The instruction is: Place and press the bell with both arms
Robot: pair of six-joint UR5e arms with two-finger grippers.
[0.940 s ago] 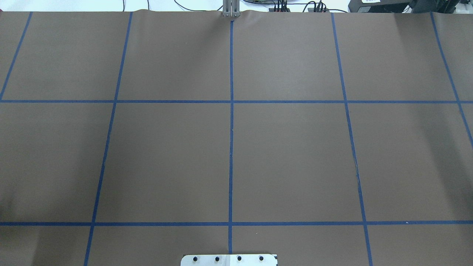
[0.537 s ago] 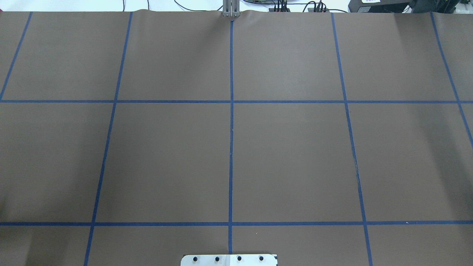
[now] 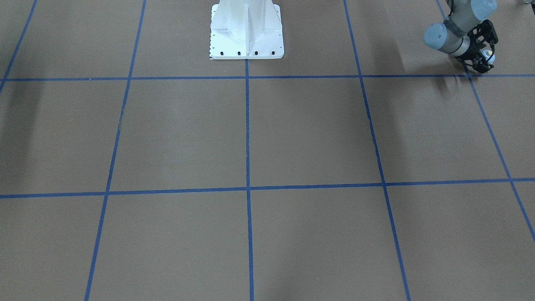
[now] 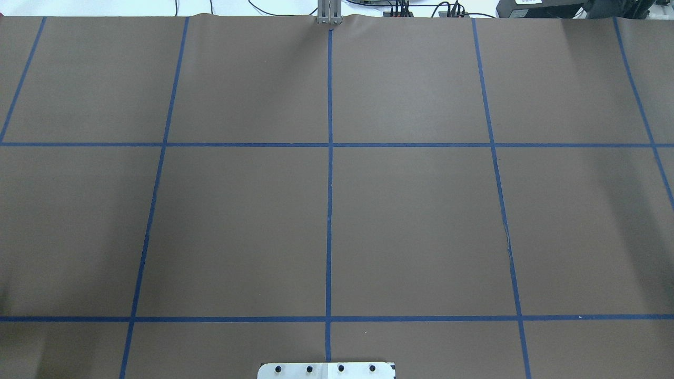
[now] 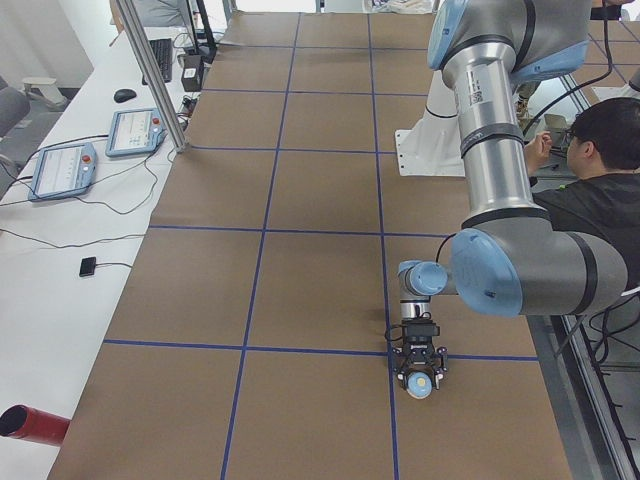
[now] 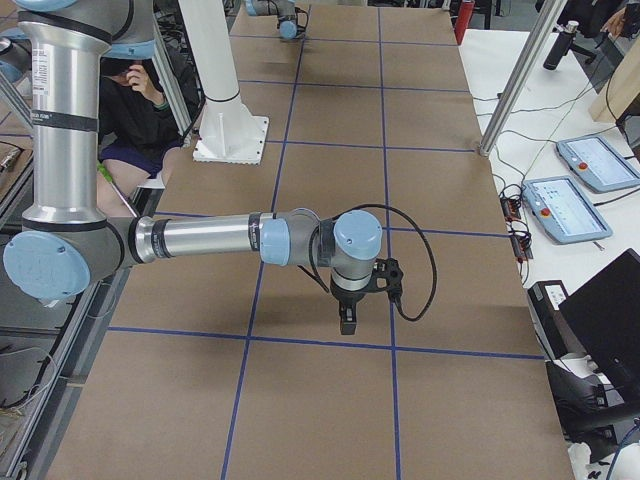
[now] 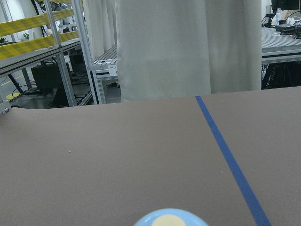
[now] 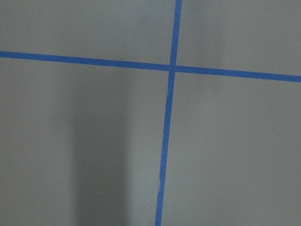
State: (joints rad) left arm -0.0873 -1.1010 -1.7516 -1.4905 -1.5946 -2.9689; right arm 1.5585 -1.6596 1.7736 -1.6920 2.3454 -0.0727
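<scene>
Our left gripper [image 5: 420,378] has its two black fingers still open but closing around the bell [image 5: 421,387], one finger on each side of the light-blue dome, and the cream button shows in the side view. In the left wrist view we see the top of the bell at the lower edge, with the brown table [image 4: 421,210] stretching away in front of it. We cannot tell if the base of the bell touches the table or hangs just above it. Just beside this gripper two blue tape lines [image 3: 418,76] cross each other. Above the gripper rises the left arm [image 5: 495,140], grey with light-blue caps, bent at a big joint close over the hand. Behind this arm, past the table edge, a person [image 5: 590,180] in dark clothes is sitting. Further from the hand, along the same side of the table, stands the white pedestal [image 3: 246,33]. Across the table from the left gripper, on a white bench [image 5: 40,290], lie two control tablets [image 5: 135,132]. Well apart from the left gripper, toward the other end of the table, the right gripper [image 6: 347,322] points down at the table from the end of the right arm [image 6: 200,238], whose forearm lies nearly level. We cannot tell if its fingers are apart or together. Its wrist view shows another crossing of tape lines beneath it.
</scene>
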